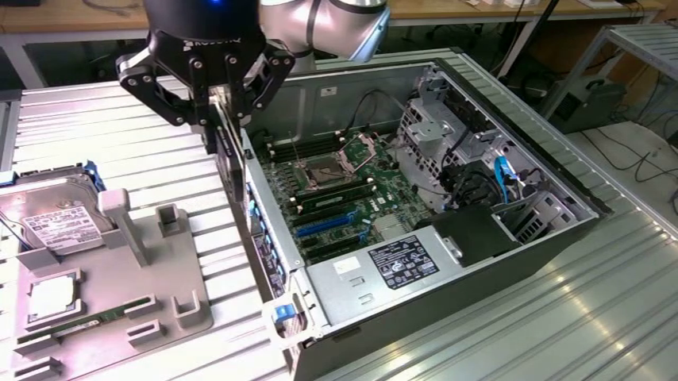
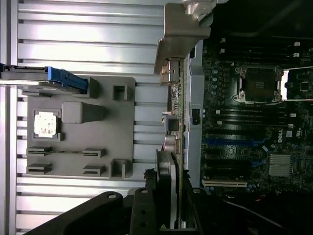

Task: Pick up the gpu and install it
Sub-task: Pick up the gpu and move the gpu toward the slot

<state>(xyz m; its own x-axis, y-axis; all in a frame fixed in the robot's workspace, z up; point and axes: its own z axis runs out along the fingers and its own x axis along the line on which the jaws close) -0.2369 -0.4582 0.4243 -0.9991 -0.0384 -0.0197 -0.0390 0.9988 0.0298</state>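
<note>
Gpu (image 2: 181, 39) gripped upright, edge-on, by end effector (image 1: 215, 117), just over rear wall of open computer case (image 1: 445, 317).

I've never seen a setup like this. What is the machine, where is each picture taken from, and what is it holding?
It is a robot arm ending in a black gripper. One picture comes from a camera off the arm, the other from a camera on its wrist. The gripper is shut on the gpu, a green card with a fan and silver bracket, held edge-on close to the rim of the open computer case, whose motherboard is exposed. On the slatted metal table a grey holder carries a hard drive and a thin RAM stick.
</note>
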